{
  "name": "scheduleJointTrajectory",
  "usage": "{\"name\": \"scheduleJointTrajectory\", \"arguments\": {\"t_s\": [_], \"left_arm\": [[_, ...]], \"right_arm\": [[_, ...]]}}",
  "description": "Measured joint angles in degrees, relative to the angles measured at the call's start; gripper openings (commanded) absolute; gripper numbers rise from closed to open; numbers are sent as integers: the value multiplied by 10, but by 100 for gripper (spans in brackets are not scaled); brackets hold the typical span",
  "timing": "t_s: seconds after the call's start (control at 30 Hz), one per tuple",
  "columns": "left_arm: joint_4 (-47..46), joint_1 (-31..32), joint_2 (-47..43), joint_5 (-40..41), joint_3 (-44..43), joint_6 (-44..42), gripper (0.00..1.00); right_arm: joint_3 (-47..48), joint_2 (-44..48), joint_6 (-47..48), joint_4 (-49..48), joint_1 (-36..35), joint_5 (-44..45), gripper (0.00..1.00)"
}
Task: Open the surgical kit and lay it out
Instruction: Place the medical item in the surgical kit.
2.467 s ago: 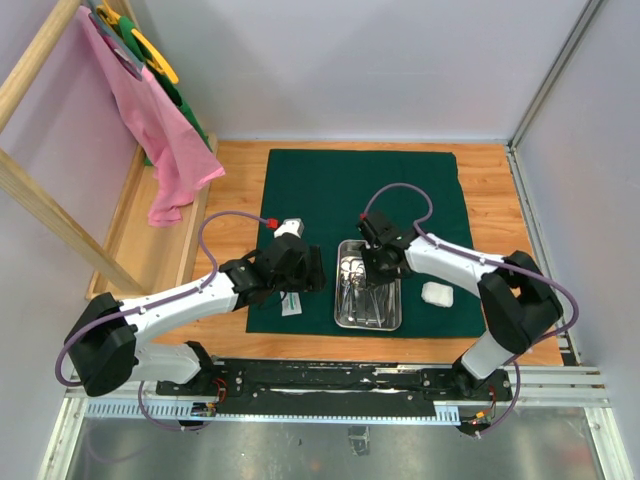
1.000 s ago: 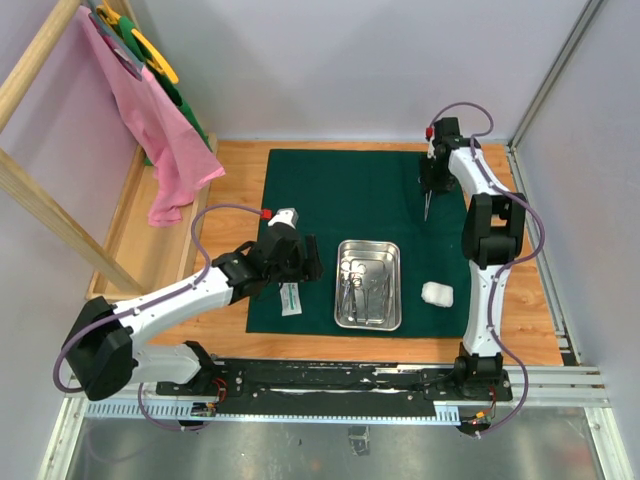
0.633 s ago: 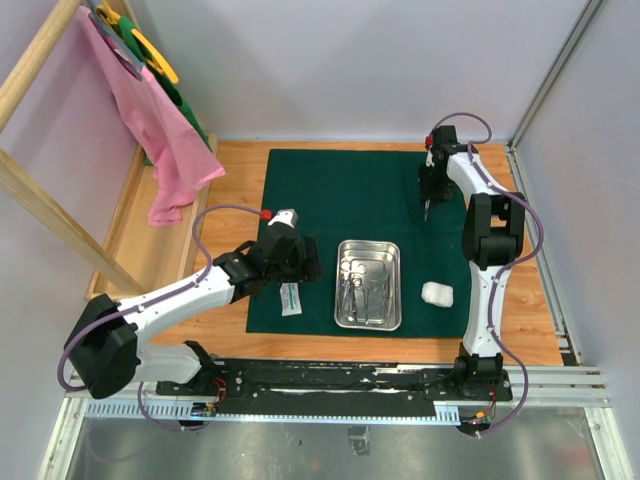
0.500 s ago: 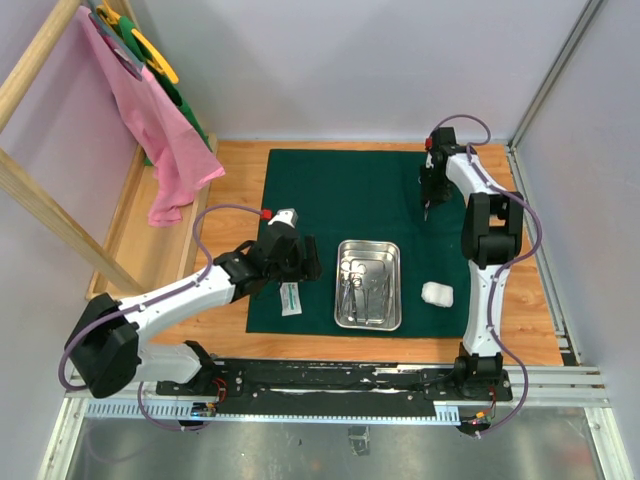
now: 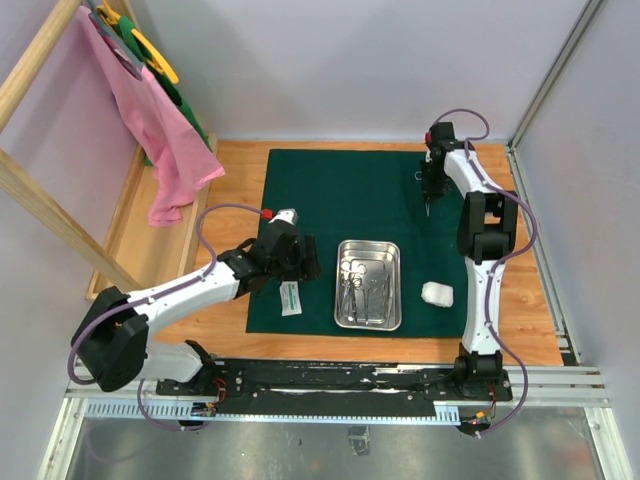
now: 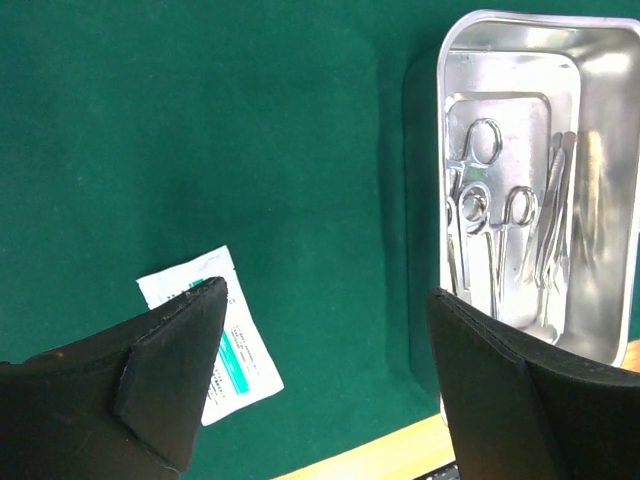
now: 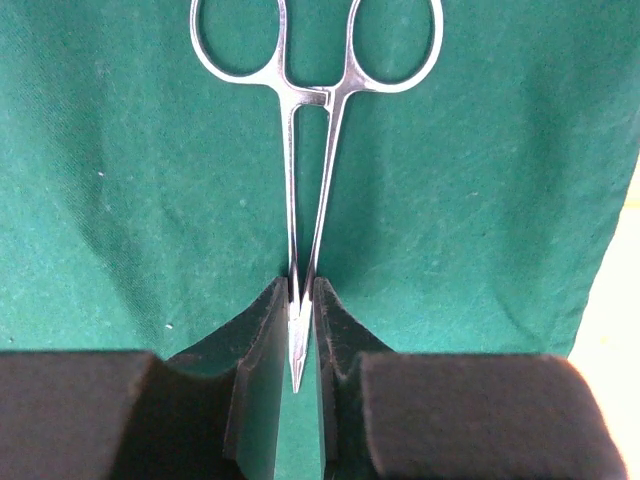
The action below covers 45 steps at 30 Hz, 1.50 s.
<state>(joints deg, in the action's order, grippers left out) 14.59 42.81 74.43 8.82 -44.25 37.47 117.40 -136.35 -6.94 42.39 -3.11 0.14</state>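
The dark green cloth (image 5: 340,200) lies spread flat on the wooden table. Near its front stands the steel tray (image 5: 341,300), holding several clamps and tweezers (image 6: 500,235). A white packet (image 5: 290,298) lies left of the tray, and a white gauze wad (image 5: 436,293) lies to its right. My left gripper (image 6: 328,300) hovers open over the cloth between packet (image 6: 235,375) and tray (image 6: 600,120), with nothing in it. My right gripper (image 7: 303,340) is at the cloth's far right part (image 5: 428,192). It is shut on the tip of a steel clamp (image 7: 311,97) whose rings point away from the fingers.
A pink cloth (image 5: 160,130) hangs from a wooden rack (image 5: 40,215) at the left, with a wooden side shelf (image 5: 150,250) below it. White walls close in the back and the right side. Bare wood borders the cloth at the right (image 5: 500,230).
My right arm carried a clamp from the tray to the cloth's far right. Over the last second its jaws narrowed onto the clamp's tip. The left arm barely moved.
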Motion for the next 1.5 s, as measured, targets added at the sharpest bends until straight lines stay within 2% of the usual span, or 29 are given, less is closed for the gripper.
{"name": "scheduleJointTrajectory", "arguments": {"t_s": [0.87, 1.23, 1.5], "left_arm": [[-25, -28, 55, -19, -9, -13, 84], [-28, -36, 63, -22, -12, -15, 84], [-29, -43, 63, -25, -12, -15, 85]], "right_arm": [[115, -69, 19, -4, 32, 4, 20], [146, -90, -22, -14, 50, -3, 22], [153, -96, -25, -26, 53, -4, 42]]}}
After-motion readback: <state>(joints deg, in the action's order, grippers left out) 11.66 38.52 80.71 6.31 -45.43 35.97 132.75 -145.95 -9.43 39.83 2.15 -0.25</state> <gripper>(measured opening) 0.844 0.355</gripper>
